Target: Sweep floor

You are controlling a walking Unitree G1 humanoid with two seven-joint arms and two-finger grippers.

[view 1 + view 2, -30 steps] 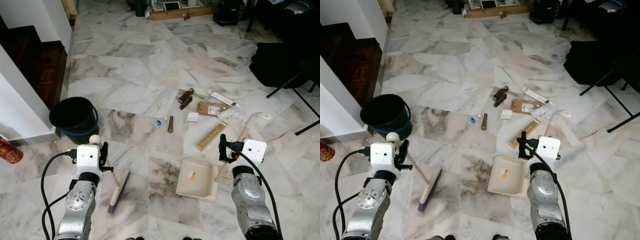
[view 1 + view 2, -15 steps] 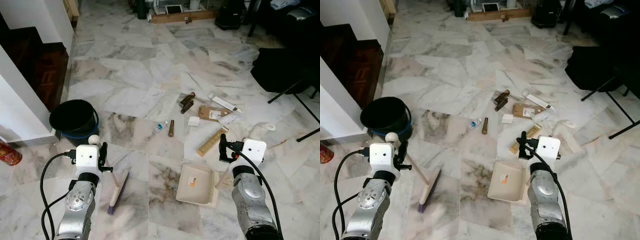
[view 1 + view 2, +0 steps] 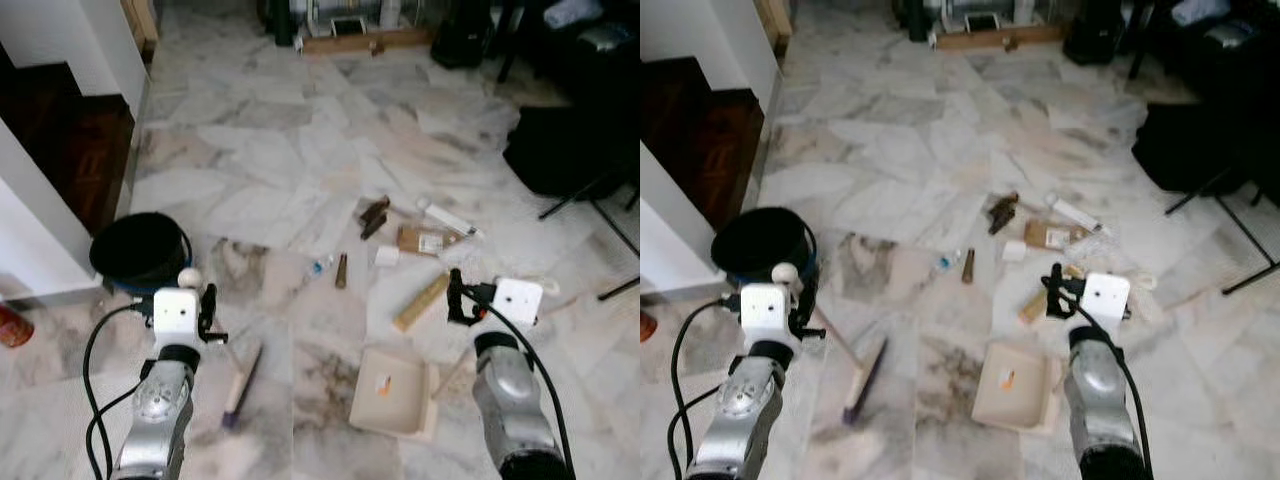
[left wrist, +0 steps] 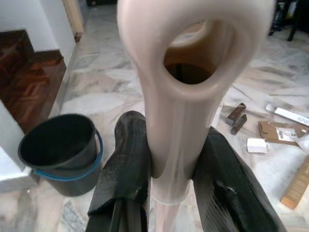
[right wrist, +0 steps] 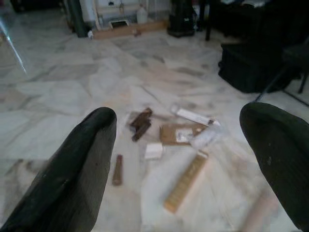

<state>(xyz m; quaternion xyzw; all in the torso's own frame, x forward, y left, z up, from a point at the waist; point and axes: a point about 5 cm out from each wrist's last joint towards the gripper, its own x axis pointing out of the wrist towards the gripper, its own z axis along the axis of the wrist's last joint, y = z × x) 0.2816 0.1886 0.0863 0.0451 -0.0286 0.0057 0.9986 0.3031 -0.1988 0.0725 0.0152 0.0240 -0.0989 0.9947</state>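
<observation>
1. Clamped on the cream handle of the broom (image 4: 179, 121), the jaws of the left gripper (image 4: 178, 193) are being pressed against it from both sides, just under the handle's hanging loop.
2. Spread wide apart with nothing between them, the jaws of the right gripper (image 5: 178, 159) are being held above the marble floor (image 3: 270, 160), pointing toward the litter.
3. The broom's bristle head (image 3: 240, 385) is being rested on the floor to the right of the left arm, with its stick slanting up to the gripper.
4. A beige dustpan (image 3: 392, 392) is being left lying flat on the floor, to the left of the right arm and apart from the brush head.
5. Litter is being shown scattered beyond the dustpan: a long tan cardboard box (image 3: 421, 301), a flattened brown carton (image 3: 421, 239), a small white box (image 3: 387, 256), dark brown sticks (image 3: 374, 213), a short brown tube (image 3: 341, 270) and a small plastic bottle (image 3: 319, 265).
6. A black bucket (image 3: 140, 252) with a blue band is being seen standing by the white wall (image 3: 30, 230), on the left, well apart from the litter.
</observation>
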